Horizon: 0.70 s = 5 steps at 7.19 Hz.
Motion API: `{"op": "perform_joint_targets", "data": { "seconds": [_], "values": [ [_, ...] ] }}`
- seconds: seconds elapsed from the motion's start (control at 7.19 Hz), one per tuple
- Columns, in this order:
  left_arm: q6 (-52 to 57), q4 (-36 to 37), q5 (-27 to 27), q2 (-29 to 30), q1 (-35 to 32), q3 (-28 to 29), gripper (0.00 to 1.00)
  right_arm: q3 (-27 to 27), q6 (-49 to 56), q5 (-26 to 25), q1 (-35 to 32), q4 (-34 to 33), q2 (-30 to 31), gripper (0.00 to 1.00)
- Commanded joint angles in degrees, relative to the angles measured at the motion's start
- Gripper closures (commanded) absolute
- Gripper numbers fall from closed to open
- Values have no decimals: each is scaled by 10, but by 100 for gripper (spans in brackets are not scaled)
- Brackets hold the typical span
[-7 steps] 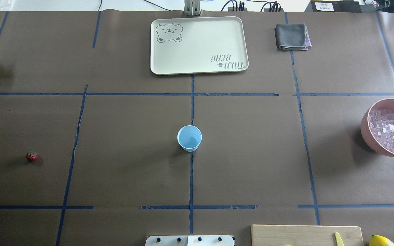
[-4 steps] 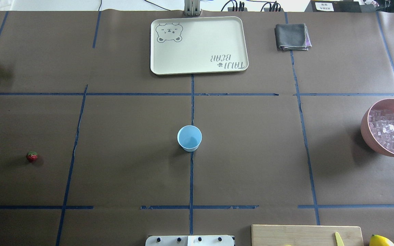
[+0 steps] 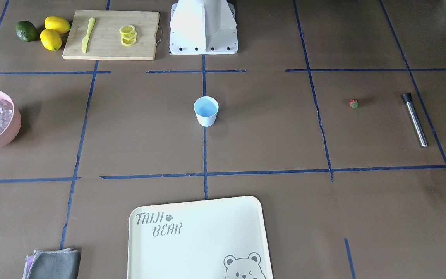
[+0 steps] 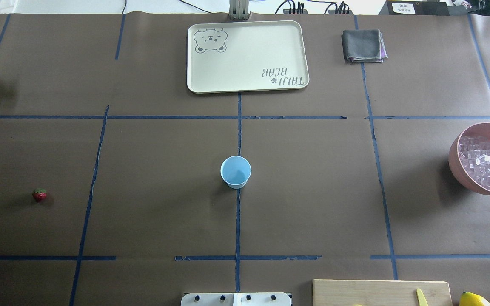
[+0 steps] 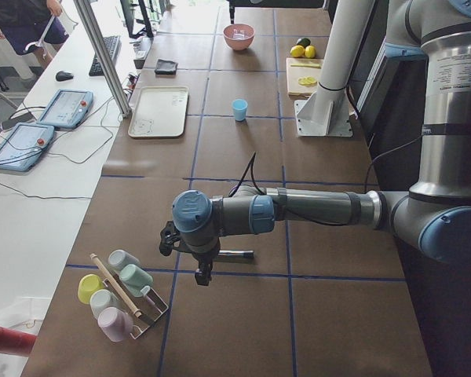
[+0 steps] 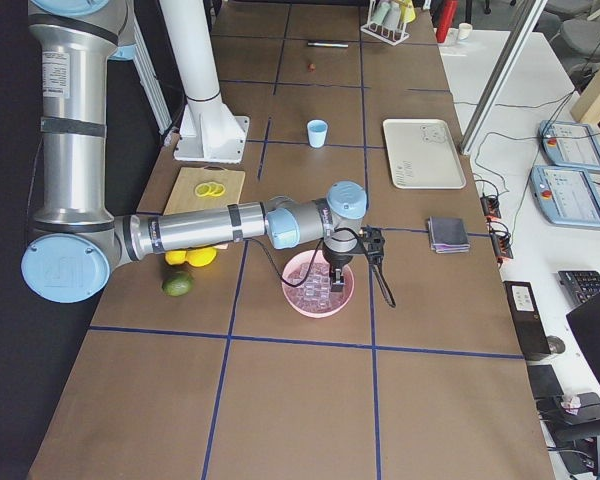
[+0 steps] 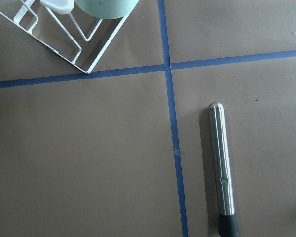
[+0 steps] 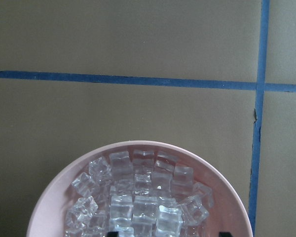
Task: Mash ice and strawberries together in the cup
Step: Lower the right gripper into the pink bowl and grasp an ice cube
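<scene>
A robotics lab: blue tape lines (image 4: 239, 127) grid the brown table (image 4: 164, 170), teach pendants (image 5: 63, 107) alongside.

Right gripper (image 6: 337, 286) over pink bowl (image 6: 320, 313) of ice (image 6: 310, 290) — cup (image 6: 318, 132) well apart, near tray (image 6: 423, 152)

Bright, even light, sharp focus. In the overhead view the pink bowl (image 4: 455, 170) throws a soft shadow toward 9 o'clock; the steel muddler (image 7: 221, 163) carries a glare streak; the white robot base (image 3: 203, 27) blows out.
</scene>
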State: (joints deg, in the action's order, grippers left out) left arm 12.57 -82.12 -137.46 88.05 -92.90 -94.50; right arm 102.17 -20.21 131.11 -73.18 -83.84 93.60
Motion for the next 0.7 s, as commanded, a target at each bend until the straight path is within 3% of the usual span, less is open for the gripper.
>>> {"op": "perform_joint_targets", "data": {
  "seconds": [0.0,0.28,0.56],
  "values": [
    [-1,-12,0,-1,0,0,0,-28,-3,-1,6,1,-17,42],
    [-1,-13,0,0,-3,-1,0,-48,-3,-2,24,1,-21,47],
    [-1,-15,0,0,-8,-4,0,-48,-3,-15,31,1,-20,45]
  ]
}}
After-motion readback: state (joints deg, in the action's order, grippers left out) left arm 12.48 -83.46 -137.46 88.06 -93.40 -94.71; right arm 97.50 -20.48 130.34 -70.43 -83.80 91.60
